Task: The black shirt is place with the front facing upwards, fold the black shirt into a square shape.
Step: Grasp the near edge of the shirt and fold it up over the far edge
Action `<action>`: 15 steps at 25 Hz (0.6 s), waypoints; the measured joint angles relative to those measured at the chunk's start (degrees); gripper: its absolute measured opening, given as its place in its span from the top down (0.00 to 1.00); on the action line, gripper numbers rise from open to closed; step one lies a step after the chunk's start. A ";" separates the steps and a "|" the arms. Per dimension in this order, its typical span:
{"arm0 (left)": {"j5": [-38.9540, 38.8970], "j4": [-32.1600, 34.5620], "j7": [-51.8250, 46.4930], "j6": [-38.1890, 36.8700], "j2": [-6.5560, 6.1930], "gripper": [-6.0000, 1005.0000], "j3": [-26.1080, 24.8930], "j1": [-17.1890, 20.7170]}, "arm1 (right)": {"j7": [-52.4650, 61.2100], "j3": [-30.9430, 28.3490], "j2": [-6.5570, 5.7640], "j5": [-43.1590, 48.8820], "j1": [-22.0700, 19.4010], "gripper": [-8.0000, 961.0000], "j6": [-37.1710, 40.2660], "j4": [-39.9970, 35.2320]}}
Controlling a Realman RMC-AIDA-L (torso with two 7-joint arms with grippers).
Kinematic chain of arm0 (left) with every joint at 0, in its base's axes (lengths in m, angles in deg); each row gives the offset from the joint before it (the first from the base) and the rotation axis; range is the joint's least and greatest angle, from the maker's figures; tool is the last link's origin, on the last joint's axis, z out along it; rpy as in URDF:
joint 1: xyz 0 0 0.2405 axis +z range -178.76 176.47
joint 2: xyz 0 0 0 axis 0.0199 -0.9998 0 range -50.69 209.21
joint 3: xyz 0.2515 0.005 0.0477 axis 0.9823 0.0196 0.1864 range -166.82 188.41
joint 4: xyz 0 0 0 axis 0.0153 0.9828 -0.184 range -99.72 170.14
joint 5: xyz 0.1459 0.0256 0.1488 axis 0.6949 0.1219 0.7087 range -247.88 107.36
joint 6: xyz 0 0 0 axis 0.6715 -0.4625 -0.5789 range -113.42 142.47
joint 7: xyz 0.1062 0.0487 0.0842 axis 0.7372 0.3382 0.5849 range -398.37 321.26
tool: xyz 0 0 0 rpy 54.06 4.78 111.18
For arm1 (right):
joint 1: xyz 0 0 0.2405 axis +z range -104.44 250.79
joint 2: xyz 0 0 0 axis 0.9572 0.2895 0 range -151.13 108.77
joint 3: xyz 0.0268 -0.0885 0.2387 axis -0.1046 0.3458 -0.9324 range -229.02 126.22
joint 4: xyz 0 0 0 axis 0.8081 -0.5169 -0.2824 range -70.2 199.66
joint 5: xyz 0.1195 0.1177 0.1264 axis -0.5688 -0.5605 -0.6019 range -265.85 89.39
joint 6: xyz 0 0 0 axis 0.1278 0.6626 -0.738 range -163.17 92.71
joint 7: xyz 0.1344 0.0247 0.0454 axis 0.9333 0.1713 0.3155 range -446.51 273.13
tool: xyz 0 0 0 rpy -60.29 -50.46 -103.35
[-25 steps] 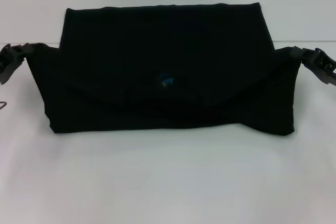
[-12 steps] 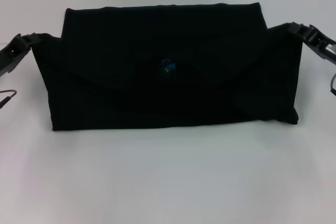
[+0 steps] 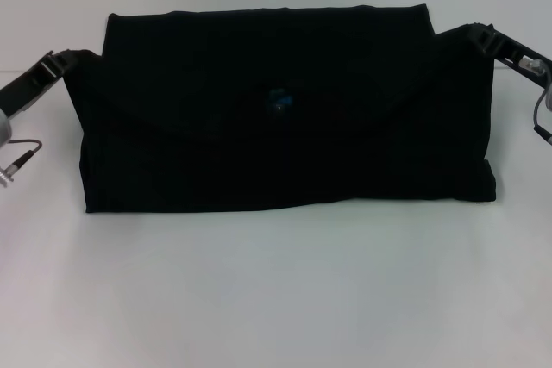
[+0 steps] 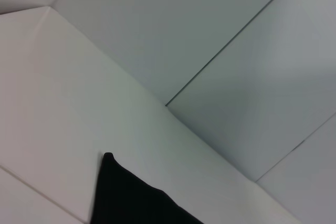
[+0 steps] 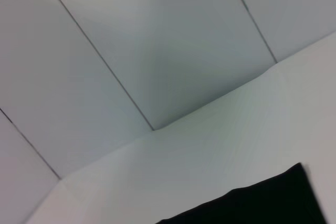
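Folding the black shirt (image 3: 276, 118) from both ends at once, a gripper at each top corner.

Lying across the middle of the white table (image 3: 276, 299), the shirt is already a wide band, its small blue neck label (image 3: 278, 99) showing near the centre; a front layer is lifted at its two upper corners, probably so it can be carried over evenly; the left gripper (image 3: 59, 61) sits at the left corner and the right gripper (image 3: 479, 36) at the right one, each pinching cloth, the fingers closed on it; both wrist views show only a black corner against table and wall; the band looks too wide for a square, so further folds seem needed.
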State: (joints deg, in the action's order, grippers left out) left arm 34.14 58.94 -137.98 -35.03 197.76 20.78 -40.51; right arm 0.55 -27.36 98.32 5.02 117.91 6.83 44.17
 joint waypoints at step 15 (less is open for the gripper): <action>-0.52 -0.89 7.39 8.10 3.03 0.87 0.68 -3.11 | -9.45 -0.35 0.53 -0.20 2.27 0.89 -7.17 1.54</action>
State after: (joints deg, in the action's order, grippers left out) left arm 33.62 58.05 -130.59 -26.93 200.79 21.46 -43.62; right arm -8.91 -27.71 98.85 4.83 120.18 -0.34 45.72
